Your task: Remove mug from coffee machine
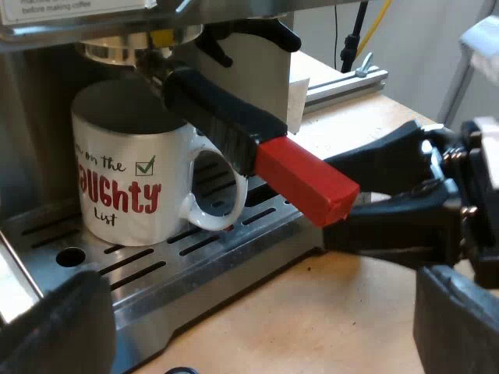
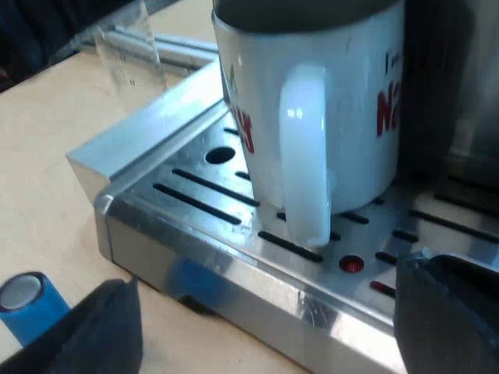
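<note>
Right hand point(image 2: 265, 284) spread wide, one mug point(image 2: 312, 101), perhaps one blue tamper point(image 2: 31, 305).

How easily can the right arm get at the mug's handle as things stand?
Probably yes. The mug's handle faces the open right end effector, with nothing between them. The holder's red end juts out above it, so a low approach seems safest.

There is one white mug point(image 1: 132, 179) with red lettering and a single handle. There is one espresso machine point(image 1: 234, 253), and one metal holder point(image 1: 222, 117) with a dark, red-ended handle. There is one blue tamper point(image 2: 27, 304), one measuring glass point(image 2: 129, 51) and one aluminium rail point(image 1: 347, 82). The grippers number two, the left gripper point(image 1: 265, 335) and the right gripper point(image 2: 269, 319), each with two black fingers.
</note>
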